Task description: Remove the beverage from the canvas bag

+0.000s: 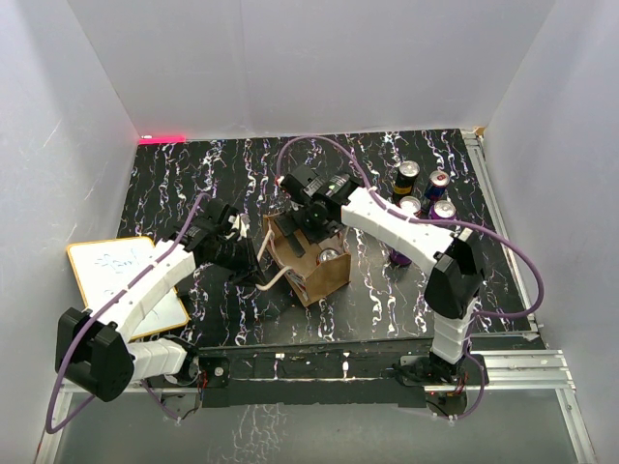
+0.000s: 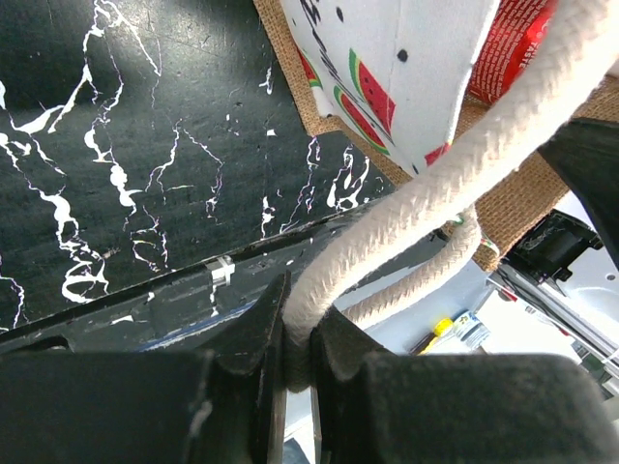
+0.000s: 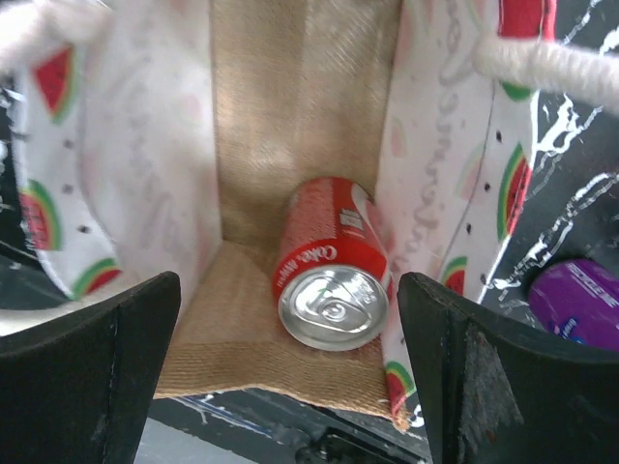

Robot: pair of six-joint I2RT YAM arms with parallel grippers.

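My left claw (image 2: 298, 333) is pinched tight on one cream rope handle (image 2: 435, 184) of the canvas bag (image 1: 314, 261), which I judge helps hold the floppy mouth open. My right claw (image 3: 288, 372) is spread wide just above the opening. The beverage, a red can (image 3: 334, 266), stands upright on the bag's floor, tucked against the right-hand lining (image 3: 426, 174), silver top toward me. I judge it stiff, smooth and slippery, probably full and so fairly heavy, and apt to tip. The cloth walls look soft and yielding, so I would reach down and close across the can's round body near its middle, slipping one finger between can and lining and squeezing firmly without denting it.
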